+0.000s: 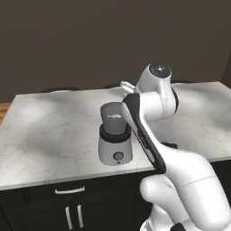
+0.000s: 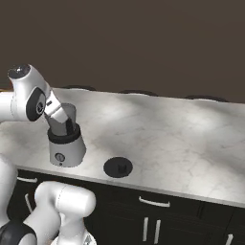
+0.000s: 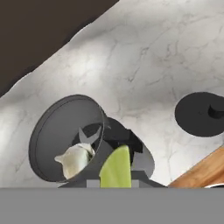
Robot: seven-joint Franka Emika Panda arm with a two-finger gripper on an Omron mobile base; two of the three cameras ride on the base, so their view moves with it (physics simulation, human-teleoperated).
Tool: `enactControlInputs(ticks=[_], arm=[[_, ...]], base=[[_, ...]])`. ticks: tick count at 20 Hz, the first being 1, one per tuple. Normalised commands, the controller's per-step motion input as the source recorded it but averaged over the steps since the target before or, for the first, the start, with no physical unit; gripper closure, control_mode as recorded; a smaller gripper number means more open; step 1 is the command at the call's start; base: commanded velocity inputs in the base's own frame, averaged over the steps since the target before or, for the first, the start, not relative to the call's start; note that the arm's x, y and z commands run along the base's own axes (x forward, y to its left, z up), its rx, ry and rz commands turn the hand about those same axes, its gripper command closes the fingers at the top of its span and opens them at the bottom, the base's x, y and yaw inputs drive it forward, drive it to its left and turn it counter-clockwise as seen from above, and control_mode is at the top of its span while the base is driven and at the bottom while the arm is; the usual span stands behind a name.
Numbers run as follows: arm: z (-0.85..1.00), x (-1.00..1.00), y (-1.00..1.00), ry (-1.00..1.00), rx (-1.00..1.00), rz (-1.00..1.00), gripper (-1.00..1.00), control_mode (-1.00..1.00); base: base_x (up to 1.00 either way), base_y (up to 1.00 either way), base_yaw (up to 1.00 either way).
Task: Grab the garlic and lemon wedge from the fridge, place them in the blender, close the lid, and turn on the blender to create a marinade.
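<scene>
The blender (image 1: 116, 140) (image 2: 64, 144) stands near the front edge of the marble counter, its dark jar (image 3: 65, 135) open at the top. A white garlic (image 3: 74, 159) lies inside the jar by the blades. My gripper (image 3: 116, 183) (image 2: 63, 122) hangs just over the jar's rim, shut on a yellow-green lemon wedge (image 3: 116, 168). In the left base view my own forearm hides the hand. The round black lid (image 2: 118, 167) (image 3: 203, 113) lies flat on the counter beside the blender, knob up. The fridge is out of view.
The marble counter (image 1: 54, 131) (image 2: 182, 139) stretches wide to both sides of the blender. Dark cabinet fronts with pale handles (image 1: 70, 190) run below its front edge. A strip of wood (image 3: 205, 173) shows at the hand view's lower right.
</scene>
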Motion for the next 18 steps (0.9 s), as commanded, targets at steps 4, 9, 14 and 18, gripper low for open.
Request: enactControlInputs(ticks=[4, 9, 14, 18], arm=[[0.06, 0.83, 0.18, 0.19, 0.0, 0.01, 1.0, -1.0], [0.0, 0.28, 0.11, 0.14, 0.0, 0.03, 1.0, -1.0], [-0.37, 0.0, 0.02, 0.06, 0.0, 0.0, 1.0, -1.0], [-0.4, 0.0, 0.07, 0.07, 0.0, 0.0, 1.0, -1.0]], base=[[0.0, 0.0, 0.0], [0.0, 0.0, 0.0], [0.0, 0.0, 0.0], [0.0, 0.0, 0.0]])
